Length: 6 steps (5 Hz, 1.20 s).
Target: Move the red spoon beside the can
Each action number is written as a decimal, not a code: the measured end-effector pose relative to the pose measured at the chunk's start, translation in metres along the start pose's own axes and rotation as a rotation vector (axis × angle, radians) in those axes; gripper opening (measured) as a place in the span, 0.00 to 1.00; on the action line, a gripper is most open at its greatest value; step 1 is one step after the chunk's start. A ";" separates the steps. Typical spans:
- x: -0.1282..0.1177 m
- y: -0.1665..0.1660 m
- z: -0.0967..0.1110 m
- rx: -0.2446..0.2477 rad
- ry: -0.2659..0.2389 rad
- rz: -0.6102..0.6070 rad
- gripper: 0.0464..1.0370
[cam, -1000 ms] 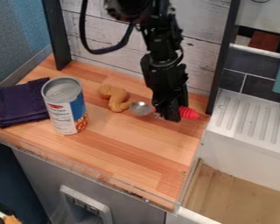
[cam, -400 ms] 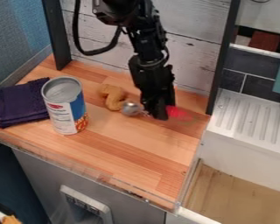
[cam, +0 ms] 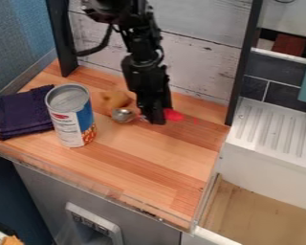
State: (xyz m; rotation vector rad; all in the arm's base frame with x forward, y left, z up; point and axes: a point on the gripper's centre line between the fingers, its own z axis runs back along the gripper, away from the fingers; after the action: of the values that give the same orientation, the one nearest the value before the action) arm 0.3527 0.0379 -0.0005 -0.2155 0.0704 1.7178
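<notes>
Roughly crosswise, red spoon (cam: 173,115) clasped in gripper (cam: 154,118), bowl towards can (cam: 71,116), handle away.

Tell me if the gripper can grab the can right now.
Probably not as things stand: the gripper holds the red spoon and would have to let go first. After that, likely yes, since the can stands upright beyond the spoon's bowl.

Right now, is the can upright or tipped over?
Upright: the can stands with its round lid facing up and its label wrapping the side below.
</notes>
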 end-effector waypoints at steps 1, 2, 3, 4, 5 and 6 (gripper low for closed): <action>0.020 -0.006 0.008 -0.017 -0.015 0.046 0.37; 0.036 -0.010 0.004 -0.016 -0.021 0.084 0.37; 0.055 -0.020 0.014 -0.057 -0.040 0.126 0.37; 0.072 -0.025 0.017 -0.067 -0.055 0.170 0.37; 0.089 -0.031 0.020 -0.089 -0.069 0.220 0.37; 0.098 -0.032 0.022 -0.097 -0.076 0.247 0.37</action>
State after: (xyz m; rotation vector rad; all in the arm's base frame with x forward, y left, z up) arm 0.3674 0.1420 0.0056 -0.2200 -0.0447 1.9763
